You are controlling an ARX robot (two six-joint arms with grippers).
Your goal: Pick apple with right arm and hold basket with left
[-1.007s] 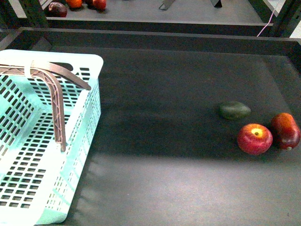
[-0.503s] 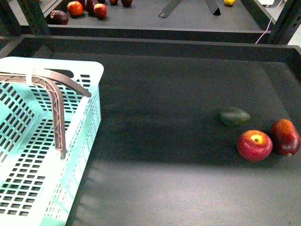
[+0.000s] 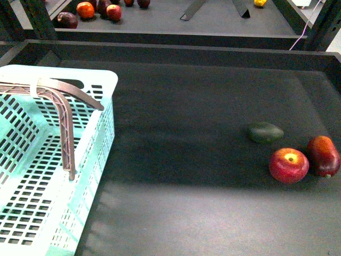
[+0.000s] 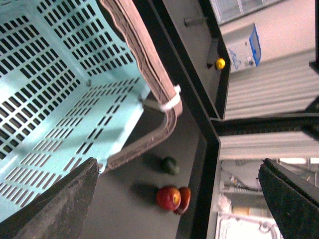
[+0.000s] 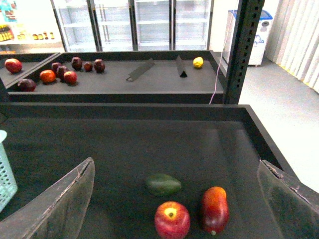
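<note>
The red apple [image 3: 289,165] with a yellow patch lies on the dark table at the right; it also shows in the right wrist view as the apple [image 5: 172,220] and in the left wrist view as the apple [image 4: 168,197]. The mint-green basket [image 3: 90,154] with its brownish handle [image 3: 63,120] stands at the left, seen too as the basket [image 4: 55,94]. My right gripper [image 5: 174,199] hangs open above and short of the apple. My left gripper [image 4: 179,199] is open short of the basket, touching nothing. Neither arm shows in the front view.
An elongated red-orange fruit [image 3: 323,155] lies right beside the apple, and a dark green oval fruit [image 3: 265,132] just behind it. A raised dark rim [image 3: 176,45] bounds the table's far side. Beyond it, another shelf holds several fruits [image 3: 85,9].
The front view shifted over the first half second, so basket and fruits sit slightly lower in the picture; since then nothing has moved on the table.
</note>
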